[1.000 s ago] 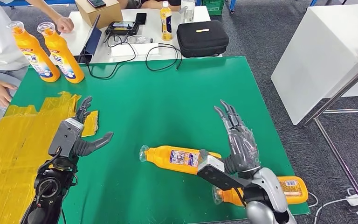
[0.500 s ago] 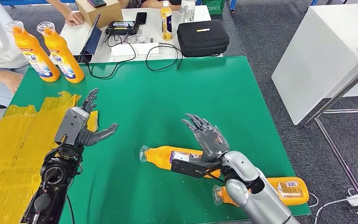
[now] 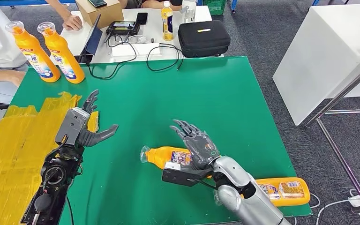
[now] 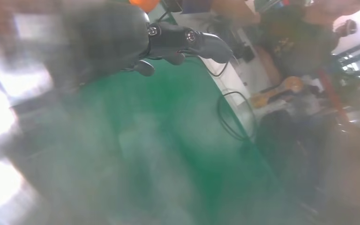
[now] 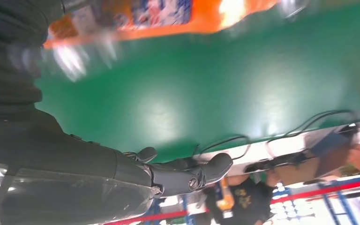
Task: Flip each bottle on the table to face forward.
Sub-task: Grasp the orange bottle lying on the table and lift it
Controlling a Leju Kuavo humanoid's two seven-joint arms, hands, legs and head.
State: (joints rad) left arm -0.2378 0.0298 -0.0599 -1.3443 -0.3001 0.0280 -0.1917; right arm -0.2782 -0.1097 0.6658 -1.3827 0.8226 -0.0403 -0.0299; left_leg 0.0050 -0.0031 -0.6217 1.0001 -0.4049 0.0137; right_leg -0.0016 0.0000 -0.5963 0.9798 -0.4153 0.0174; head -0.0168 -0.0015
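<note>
right hand (image 3: 198,144) wide, over lying bottle (image 3: 168,156) | holds nothing | lower gently, wrap its middle, roll label up | left hand (image 3: 82,126) wide, well apart

Probably a robotics lab: green test table (image 3: 178,93), grey carpet (image 3: 262,33), cabled electronics (image 3: 122,28), equipment case (image 3: 203,38).

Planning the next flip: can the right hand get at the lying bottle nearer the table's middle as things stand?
Probably yes. The right hand hovers open directly over that lying bottle, with bare green table around it.
</note>
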